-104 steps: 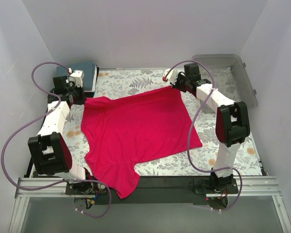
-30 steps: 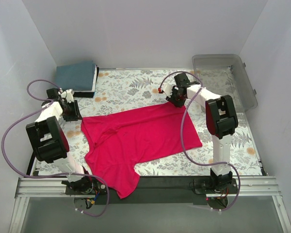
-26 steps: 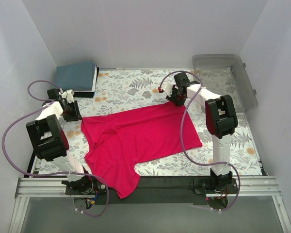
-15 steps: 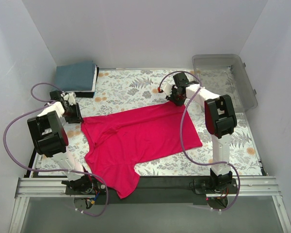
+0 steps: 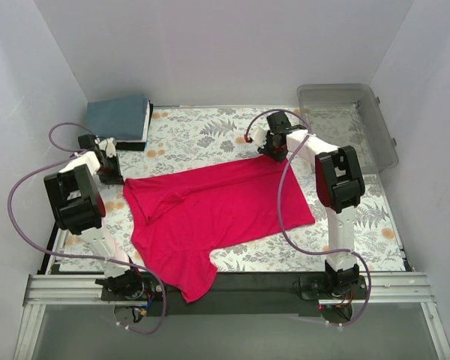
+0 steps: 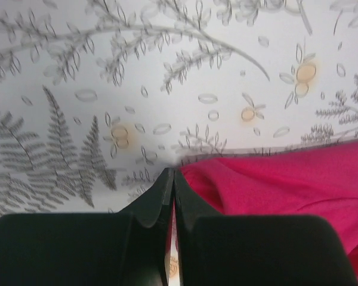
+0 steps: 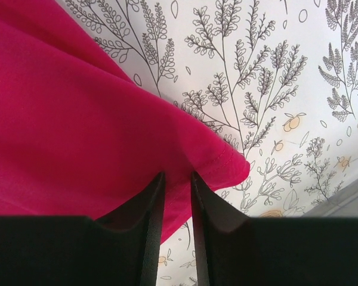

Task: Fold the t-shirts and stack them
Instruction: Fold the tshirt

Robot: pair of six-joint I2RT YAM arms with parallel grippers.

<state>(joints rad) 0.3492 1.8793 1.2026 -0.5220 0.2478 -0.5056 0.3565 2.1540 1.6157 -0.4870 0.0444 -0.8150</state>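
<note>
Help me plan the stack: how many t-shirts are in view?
2. The crimson-pink t-shirt lies spread across the middle of the table; the teal-blue t-shirt sits folded at the far left corner. Another could hide beneath it.

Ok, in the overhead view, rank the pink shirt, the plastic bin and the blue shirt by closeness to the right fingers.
1. Pink shirt, corner between the right fingers.
2. Plastic bin, far right.
3. Blue shirt, far left.

The desk (image 5: 210, 131) has a white cover with leaves and flowers drawn on it. A pink t-shirt (image 5: 210, 210) lies spread out across the middle, and one part reaches over the near edge. A folded blue t-shirt (image 5: 118, 116) sits at the far left corner. A clear bin (image 5: 337, 88) sits at the far right corner.
</note>
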